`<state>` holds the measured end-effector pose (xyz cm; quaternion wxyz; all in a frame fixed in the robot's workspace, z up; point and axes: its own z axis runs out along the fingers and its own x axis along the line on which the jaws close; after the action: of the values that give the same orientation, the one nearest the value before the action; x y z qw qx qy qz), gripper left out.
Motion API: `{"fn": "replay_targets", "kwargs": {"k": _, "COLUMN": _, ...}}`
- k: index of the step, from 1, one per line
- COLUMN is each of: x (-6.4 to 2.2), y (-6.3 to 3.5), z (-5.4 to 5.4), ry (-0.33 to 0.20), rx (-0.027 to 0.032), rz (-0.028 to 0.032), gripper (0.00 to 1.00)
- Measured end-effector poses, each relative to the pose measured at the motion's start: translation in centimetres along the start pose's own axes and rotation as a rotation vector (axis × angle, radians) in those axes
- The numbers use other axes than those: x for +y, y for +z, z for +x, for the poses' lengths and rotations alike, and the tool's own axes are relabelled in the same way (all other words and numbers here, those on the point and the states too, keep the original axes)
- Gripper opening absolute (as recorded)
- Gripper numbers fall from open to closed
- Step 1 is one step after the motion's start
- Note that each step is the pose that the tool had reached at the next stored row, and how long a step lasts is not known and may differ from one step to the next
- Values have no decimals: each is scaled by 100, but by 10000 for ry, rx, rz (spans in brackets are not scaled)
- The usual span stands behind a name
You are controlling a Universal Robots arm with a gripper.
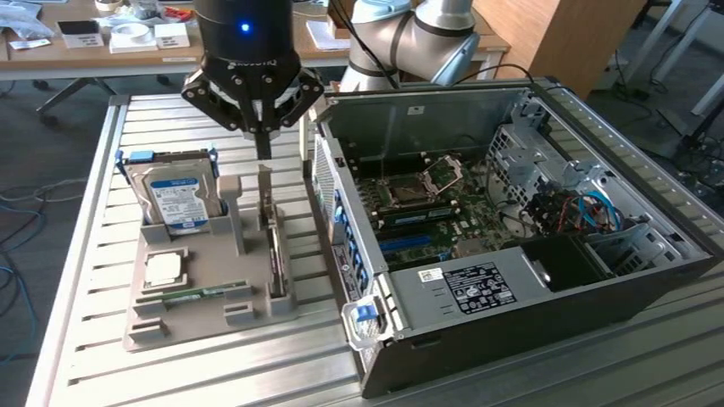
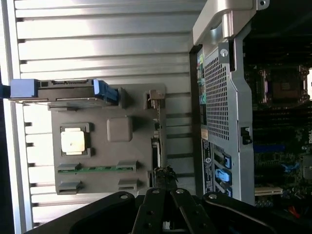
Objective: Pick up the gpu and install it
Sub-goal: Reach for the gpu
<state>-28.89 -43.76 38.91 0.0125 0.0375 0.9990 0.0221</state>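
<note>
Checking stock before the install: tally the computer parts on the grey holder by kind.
Hard drive: 1
Processor chip: 1
Memory stick: 1
Graphics card: 1
Total: 4

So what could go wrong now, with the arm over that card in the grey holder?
1. The fingers are shut above the gpu, which stands on its thin edge. Lowered like that, they might press on the card rather than straddle it.
2. The hard drive stands close by in the same grey holder and could get knocked.
3. The computer case rises right beside the holder, so a lifted card could catch it.
</note>
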Motion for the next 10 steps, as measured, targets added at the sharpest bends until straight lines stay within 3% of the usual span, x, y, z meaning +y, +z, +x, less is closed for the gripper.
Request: {"fn": "replay_targets", "kwargs": {"k": 10, "x": -153, "y": 6, "z": 53, "ry": 2, "rx": -1, "rz": 4, "gripper": 11}}
